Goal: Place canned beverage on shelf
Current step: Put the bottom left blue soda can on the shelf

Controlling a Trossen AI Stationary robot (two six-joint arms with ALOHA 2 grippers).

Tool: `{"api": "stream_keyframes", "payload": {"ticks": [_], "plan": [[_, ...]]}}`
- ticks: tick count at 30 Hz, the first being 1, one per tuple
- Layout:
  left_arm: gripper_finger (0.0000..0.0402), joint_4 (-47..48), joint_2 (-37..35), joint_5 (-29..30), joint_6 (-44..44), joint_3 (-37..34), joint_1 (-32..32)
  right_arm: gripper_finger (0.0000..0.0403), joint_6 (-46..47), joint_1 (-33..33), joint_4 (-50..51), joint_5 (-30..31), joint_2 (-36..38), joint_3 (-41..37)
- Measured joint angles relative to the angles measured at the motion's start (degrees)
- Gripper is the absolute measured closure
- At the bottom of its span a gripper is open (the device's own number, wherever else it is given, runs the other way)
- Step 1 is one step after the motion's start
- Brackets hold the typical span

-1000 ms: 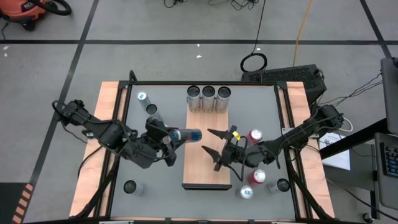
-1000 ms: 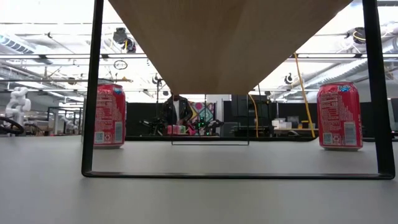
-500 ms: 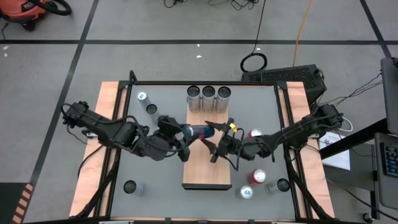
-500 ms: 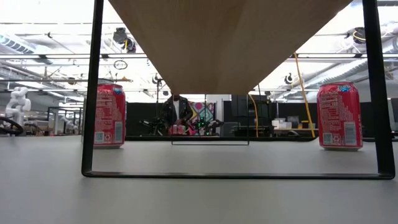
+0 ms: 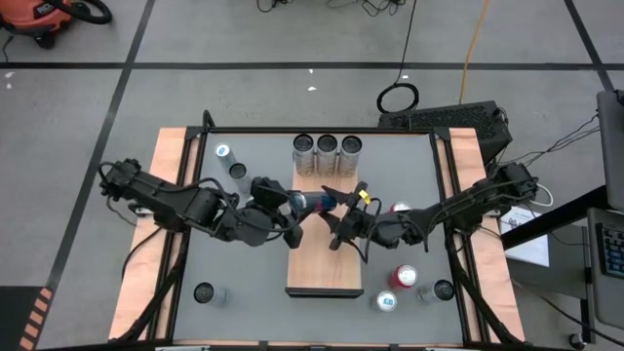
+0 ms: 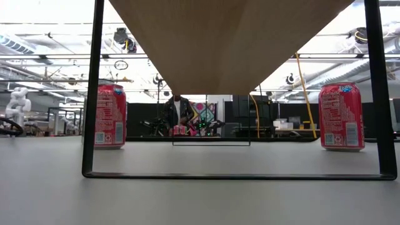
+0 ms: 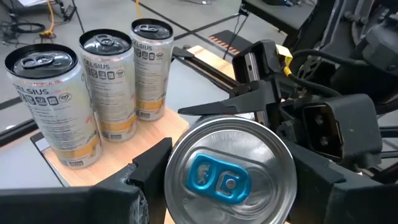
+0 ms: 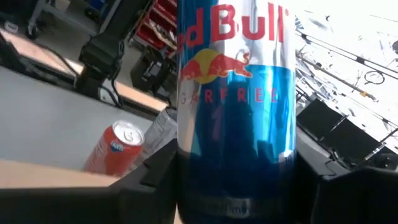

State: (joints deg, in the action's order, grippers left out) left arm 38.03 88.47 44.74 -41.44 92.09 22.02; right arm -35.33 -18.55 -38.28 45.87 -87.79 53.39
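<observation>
The left hand (image 5: 292, 207) holds the blue can (image 5: 314, 203) on its side above the shelf (image 5: 325, 263). The right hand (image 5: 341, 207) meets it from the other end, its fingers (image 7: 214, 107) narrowed around the can, touching or nearly so. Three silver cans (image 5: 327, 146) stand just beyond both hands.

Even, diffuse light falls from above on the counter (image 5: 253, 283); shadows under the arms and cans are soft and faint. From counter height the room behind is lit by rows of ceiling lights that wash the top of the frame almost white, and the underside of the shelf (image 6: 231, 44) sits in mild shade. A blue can (image 7: 230, 177) fills the left wrist picture, its lid catching bright glare, its near rim soft. In the right wrist picture the same can's side mirrors dark shapes, and the background is blown out white.
</observation>
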Motion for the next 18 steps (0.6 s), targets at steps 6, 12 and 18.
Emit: {"api": "stream_keyframes", "payload": {"ticks": [6, 12, 18], "plan": [[0.0168, 0.0, 0.1, -0.1, 1.7, 0.0, 0.2, 0.0221, 0.0, 0.0, 0.2, 0.1, 0.0, 0.0], [0.0124, -0.4, 0.1, -0.3, 6.1, 0.0, 0.2, 0.0226, 1.4, 0.0, 0.8, -1.4, 0.0, 0.0], [0.0072, -0.4, 0.2, -0.1, 8.3, 0.0, 0.2, 0.0226, 3.5, 0.0, 1.7, -1.2, -0.1, 0.0]]}}
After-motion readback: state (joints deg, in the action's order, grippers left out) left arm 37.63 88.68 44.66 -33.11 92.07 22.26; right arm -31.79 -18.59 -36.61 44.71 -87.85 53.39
